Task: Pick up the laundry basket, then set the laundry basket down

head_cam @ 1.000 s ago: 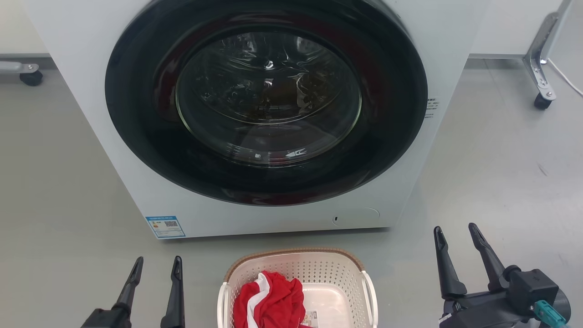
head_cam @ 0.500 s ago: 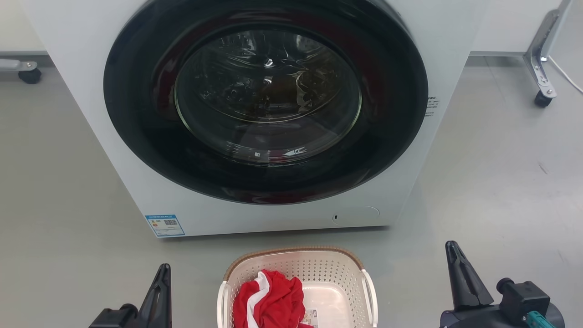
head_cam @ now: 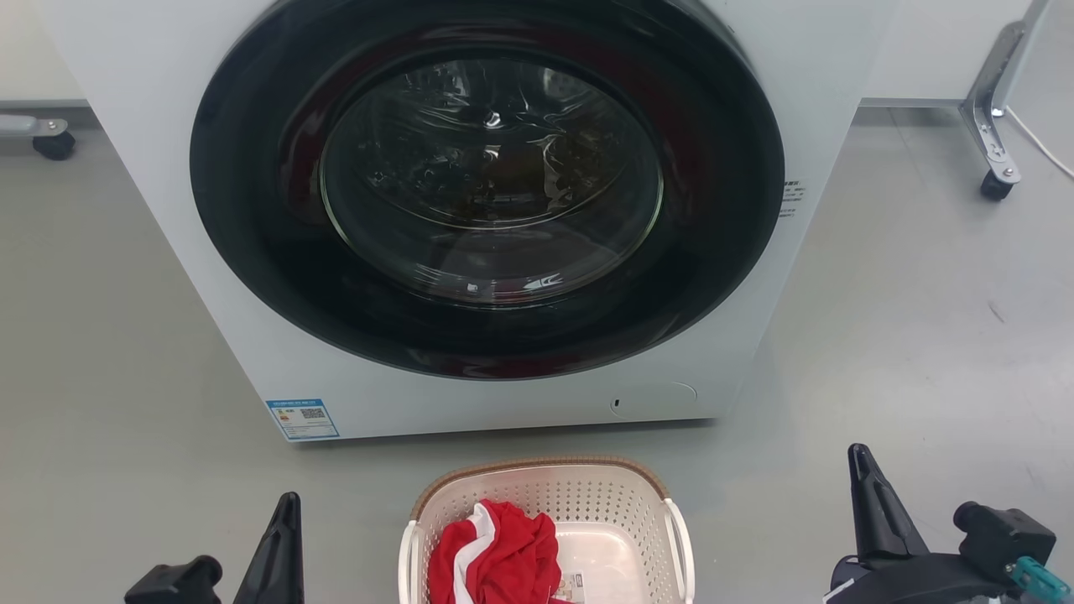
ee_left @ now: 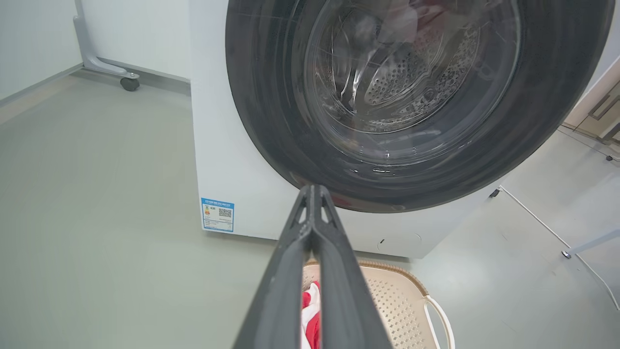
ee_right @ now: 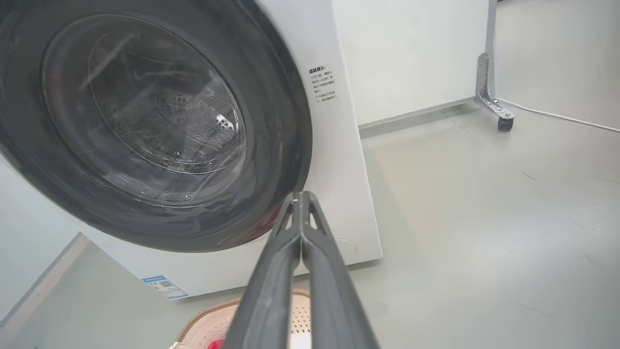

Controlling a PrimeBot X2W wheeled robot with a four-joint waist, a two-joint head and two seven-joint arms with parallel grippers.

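The laundry basket (head_cam: 625, 497) sits upright on the floor (head_cam: 923, 335) in front of the washing machine (head_cam: 126, 210). Its handles point left and right. Its long side cannot be told. The left gripper (head_cam: 289, 505) and the right gripper (head_cam: 859, 463) are squeezed closed, holding nothing.

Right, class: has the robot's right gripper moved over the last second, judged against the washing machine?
Yes. The right gripper has shut and drawn back from the washing machine, sitting lower and further right in the head view.
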